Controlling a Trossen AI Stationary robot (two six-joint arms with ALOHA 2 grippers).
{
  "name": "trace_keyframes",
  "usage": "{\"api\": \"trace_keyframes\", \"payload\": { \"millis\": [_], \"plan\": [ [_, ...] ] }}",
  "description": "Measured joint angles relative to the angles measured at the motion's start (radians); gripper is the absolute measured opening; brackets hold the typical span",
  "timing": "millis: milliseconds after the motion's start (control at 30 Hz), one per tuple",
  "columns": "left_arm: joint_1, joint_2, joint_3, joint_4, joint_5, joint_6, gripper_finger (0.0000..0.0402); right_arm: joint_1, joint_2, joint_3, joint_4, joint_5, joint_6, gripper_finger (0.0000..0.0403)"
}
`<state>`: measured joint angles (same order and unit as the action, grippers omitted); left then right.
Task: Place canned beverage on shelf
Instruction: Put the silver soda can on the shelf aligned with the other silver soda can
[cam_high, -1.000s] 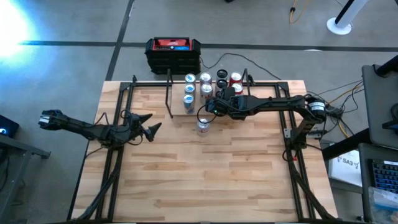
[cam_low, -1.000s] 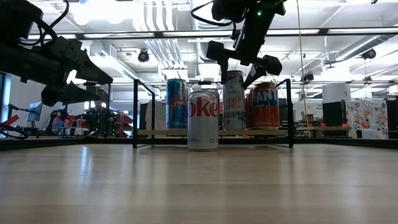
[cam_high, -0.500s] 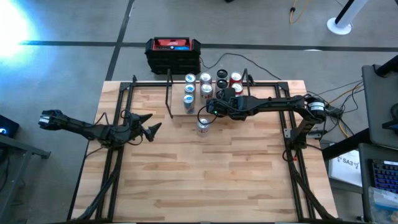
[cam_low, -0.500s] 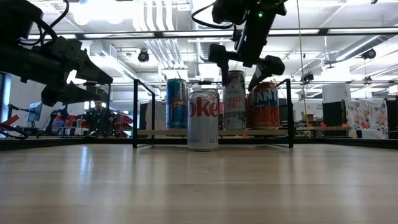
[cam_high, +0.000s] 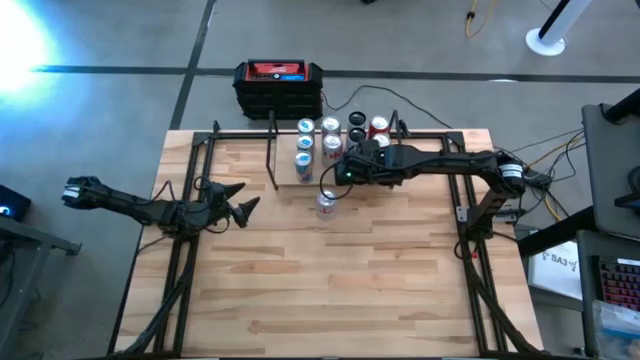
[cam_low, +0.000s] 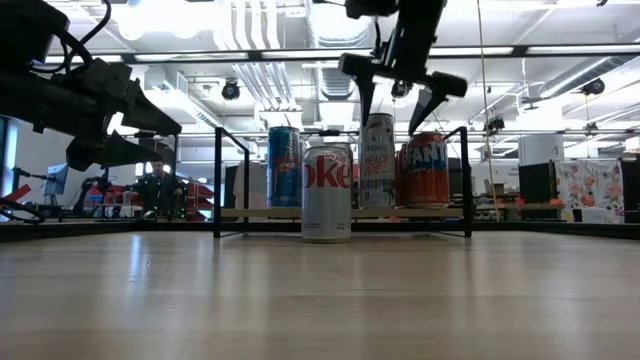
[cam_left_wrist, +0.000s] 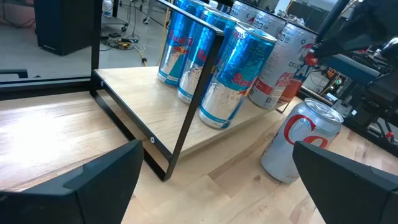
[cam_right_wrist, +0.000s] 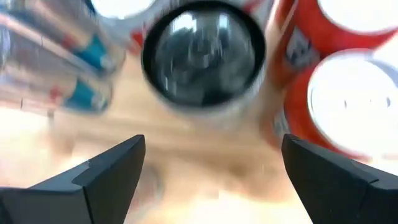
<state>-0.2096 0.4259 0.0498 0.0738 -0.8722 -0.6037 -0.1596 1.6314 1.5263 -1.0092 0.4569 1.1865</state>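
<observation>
**Right pincer spread above the shelved cans**

A light wood table (cam_high: 330, 270) stood on a grey floor, a black box with red top (cam_high: 279, 84) beyond its far edge. The right gripper (cam_low: 403, 98) hung with fingers spread wide, holding nothing. Directly beneath it stood a white can (cam_low: 377, 160) on the shelf (cam_low: 340, 212), an orange can (cam_low: 426, 170) just beside and blue cans (cam_left_wrist: 239, 74) further along. A silver can (cam_low: 327, 192) stood on the table in front of the shelf. The left gripper (cam_high: 243, 199) waited well apart, fingers spread, empty.
</observation>
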Motion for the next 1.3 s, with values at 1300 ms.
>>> {"api": "trace_keyframes", "payload": {
  "millis": [1300],
  "plan": [
    [0.000,0.000,0.000,-0.001,0.000,0.000,0.0398,0.171,0.450,0.510,-0.188,-0.196,-0.176,0.0361]
  ]
}}
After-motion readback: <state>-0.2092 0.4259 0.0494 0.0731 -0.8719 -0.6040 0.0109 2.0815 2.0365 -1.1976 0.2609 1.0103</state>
